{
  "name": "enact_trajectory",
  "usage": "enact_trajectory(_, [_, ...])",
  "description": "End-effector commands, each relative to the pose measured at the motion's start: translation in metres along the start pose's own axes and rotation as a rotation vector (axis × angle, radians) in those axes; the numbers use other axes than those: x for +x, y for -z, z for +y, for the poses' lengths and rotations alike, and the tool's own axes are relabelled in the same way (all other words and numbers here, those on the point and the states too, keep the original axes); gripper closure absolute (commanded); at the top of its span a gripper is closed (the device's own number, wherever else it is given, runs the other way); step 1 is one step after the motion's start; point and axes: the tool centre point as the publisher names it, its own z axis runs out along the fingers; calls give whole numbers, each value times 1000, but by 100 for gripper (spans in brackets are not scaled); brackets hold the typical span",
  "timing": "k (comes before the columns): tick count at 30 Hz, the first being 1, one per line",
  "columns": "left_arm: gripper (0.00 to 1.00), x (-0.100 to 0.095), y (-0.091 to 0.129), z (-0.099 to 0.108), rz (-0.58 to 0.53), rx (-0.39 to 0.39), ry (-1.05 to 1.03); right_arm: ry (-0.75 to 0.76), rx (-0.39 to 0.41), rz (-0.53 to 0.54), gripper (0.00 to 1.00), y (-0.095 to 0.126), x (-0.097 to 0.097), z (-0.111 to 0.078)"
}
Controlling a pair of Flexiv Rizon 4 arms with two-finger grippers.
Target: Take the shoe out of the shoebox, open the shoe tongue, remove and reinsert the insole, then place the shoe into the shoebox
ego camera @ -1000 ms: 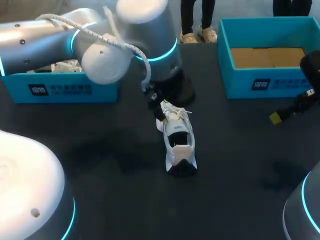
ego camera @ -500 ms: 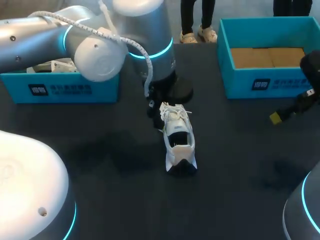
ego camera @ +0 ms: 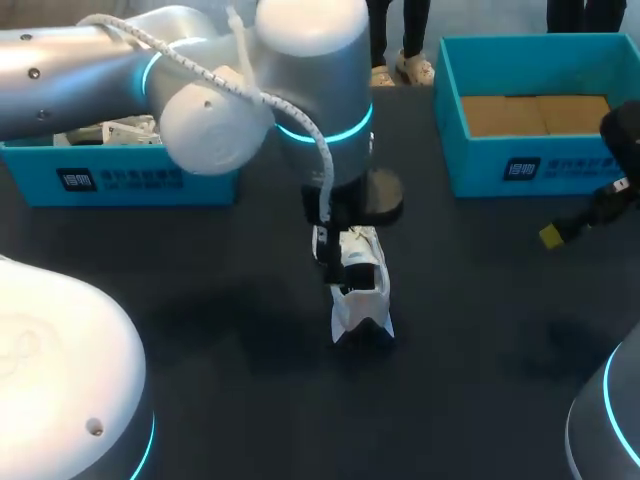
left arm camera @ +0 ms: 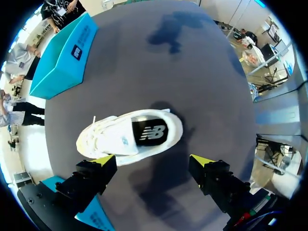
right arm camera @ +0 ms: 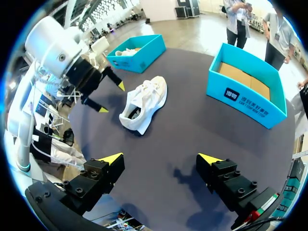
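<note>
A white shoe (ego camera: 361, 292) with a dark insole lies on the dark table, heel toward me. My left arm reaches over it from the left. Its wrist covers the laced front, and the left gripper (ego camera: 333, 250) shows only partly beneath it. In the left wrist view the shoe (left arm camera: 127, 137) lies just ahead of the left gripper (left arm camera: 154, 161), whose yellow-tipped fingers stand wide apart and hold nothing. My right gripper (right arm camera: 161, 158) hangs open and empty over bare table, with the shoe (right arm camera: 144, 101) well ahead of it. In the head view the right gripper (ego camera: 555, 235) sits at the right edge.
A blue shoebox (ego camera: 530, 115) with a brown cardboard floor stands at the back right, also in the wrist views (right arm camera: 248, 94) (left arm camera: 62, 57). A second blue box (ego camera: 120, 178) holding white contents stands at the back left (right arm camera: 137, 53).
My left arm has swung right and toward me, bringing its wrist over the front of the shoe. The shoe and the right arm have stayed put.
</note>
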Motion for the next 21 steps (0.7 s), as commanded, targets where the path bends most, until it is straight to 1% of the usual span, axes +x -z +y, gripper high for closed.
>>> enact_trajectory(1, [0,5,-12,-13,10,-16,-2,-1,0,-2,0,-1,1,0])
enact_trajectory(5, [0,11,-21,-20,14,-24,-4,-1,0,-2,0,-1,1,0])
enact_trajectory(13, [0,27,-43,-34,34,-3,16,-1,0,-2,0,-1,1,0])
enact_trajectory(16, [0,30,-47,-36,35,5,19,-1,0,-2,0,-1,1,0])
enact_trajectory(17, [0,32,-54,-37,45,10,23,-1,0,-2,0,-1,1,0])
enact_trajectory(21, [0,36,-62,-35,58,17,34,-1,0,-2,0,-1,1,0])
